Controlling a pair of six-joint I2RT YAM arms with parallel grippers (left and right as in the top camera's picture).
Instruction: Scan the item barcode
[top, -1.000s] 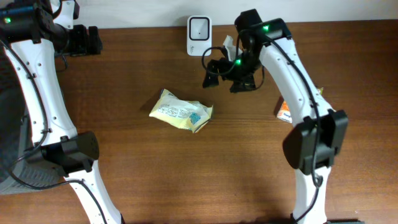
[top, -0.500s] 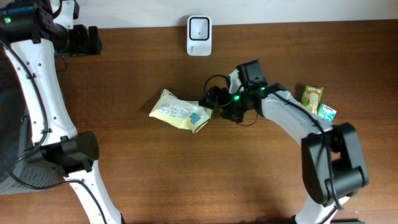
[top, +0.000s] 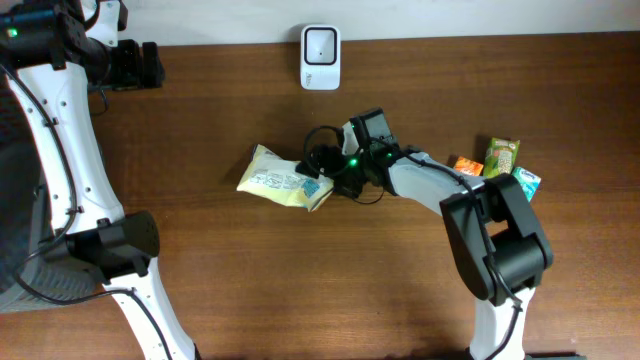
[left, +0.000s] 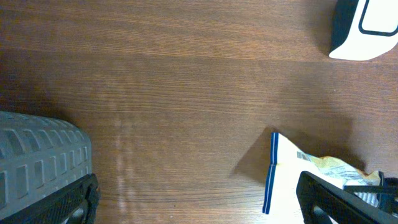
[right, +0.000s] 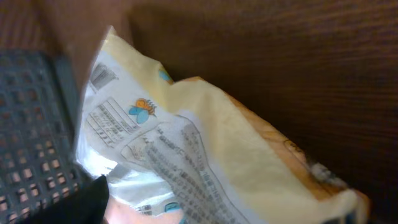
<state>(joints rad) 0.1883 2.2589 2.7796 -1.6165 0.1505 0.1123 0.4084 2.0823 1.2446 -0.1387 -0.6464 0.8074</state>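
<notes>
The item is a pale yellow printed packet lying flat mid-table. My right gripper is low at its right end. In the right wrist view the packet fills the space between the fingers of my right gripper, which stands open around it, and a striped barcode-like patch shows near the packet's far corner. The white scanner stands at the back edge. My left gripper is at the far left back; in the left wrist view the left gripper is open and holds nothing, with the packet low on the right.
Small snack packs lie to the right: orange, green and teal. A grey slotted basket sits off the table's left edge, and the left wrist view shows the basket. The right arm's base stands front right.
My right arm swung from near the scanner down and left to the packet's right end. Its jaws have narrowed a little. The packet shifted slightly left. The left arm has not moved.
</notes>
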